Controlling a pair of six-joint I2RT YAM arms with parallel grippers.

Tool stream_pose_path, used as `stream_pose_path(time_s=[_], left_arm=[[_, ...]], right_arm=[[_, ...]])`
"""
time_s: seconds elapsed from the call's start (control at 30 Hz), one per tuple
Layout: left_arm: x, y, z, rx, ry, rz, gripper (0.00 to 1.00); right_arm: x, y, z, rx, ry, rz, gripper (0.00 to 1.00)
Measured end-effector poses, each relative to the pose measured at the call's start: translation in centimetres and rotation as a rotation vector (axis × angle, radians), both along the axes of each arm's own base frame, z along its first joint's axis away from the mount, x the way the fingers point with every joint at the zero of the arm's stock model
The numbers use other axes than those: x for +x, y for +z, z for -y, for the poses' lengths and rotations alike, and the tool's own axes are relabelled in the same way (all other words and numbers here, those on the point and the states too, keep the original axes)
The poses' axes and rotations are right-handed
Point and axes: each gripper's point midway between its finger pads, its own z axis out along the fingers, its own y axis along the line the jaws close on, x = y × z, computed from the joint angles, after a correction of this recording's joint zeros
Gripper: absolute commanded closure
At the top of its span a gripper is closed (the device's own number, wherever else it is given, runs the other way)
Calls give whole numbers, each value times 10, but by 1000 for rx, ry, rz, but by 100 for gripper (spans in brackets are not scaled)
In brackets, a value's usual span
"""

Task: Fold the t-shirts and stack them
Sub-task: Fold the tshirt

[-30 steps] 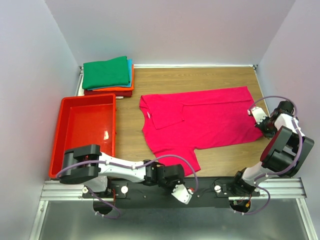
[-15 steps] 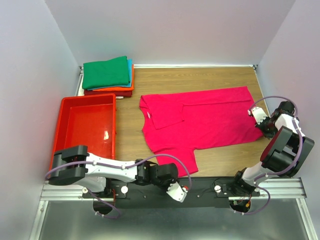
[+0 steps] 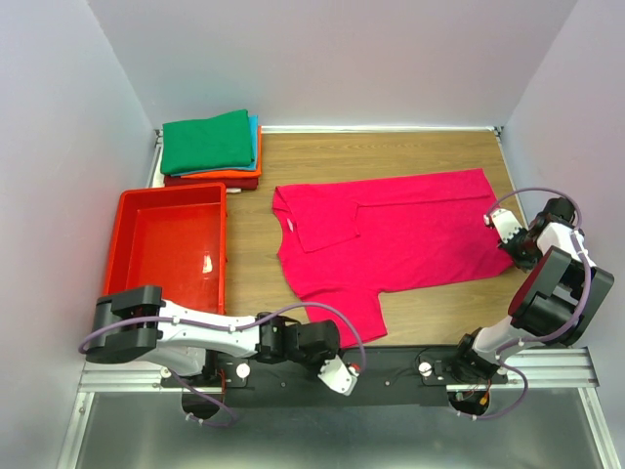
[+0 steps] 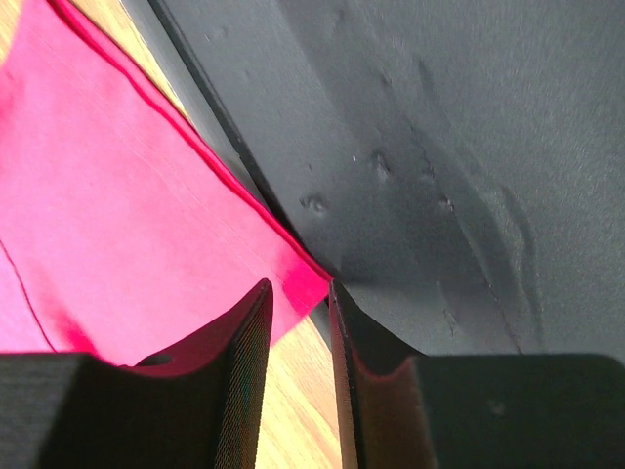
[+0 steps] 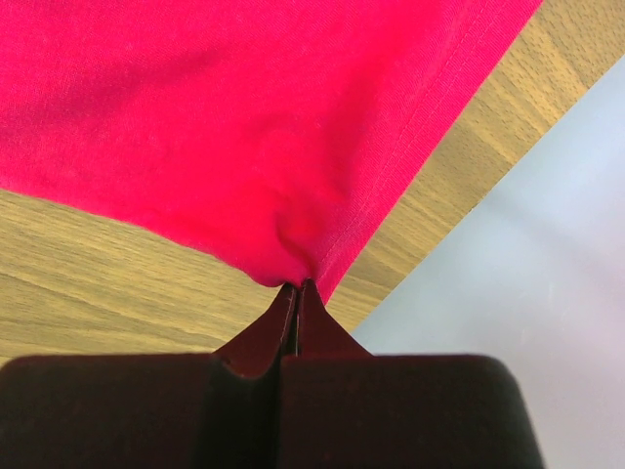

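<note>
1. Pale lavender walls [image 3: 342,59] are enclosing the workspace on three sides.
2. A wood-grain tabletop [image 3: 391,156] is lying between them, evenly lit.
3. An aluminium rail [image 3: 562,369] is running along its near edge.

A robotics lab test cell — plain pale walls [image 3: 342,59] box in the wooden table [image 3: 391,156] on three sides, an aluminium rail [image 3: 562,369] along its near edge.
</note>
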Motion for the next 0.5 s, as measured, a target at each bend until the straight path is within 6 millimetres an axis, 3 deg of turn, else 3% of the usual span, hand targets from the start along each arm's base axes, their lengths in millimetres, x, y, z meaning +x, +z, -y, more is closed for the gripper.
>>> stream_pose_path(time_s=[0.33,0.5], left_arm=[[3,-5,-4,5,7,16,62],[5,-8,0,4,11,26,74]], right_arm=[[0,0,0,2,1,1,100],[0,0,-1,4,1,2,100]])
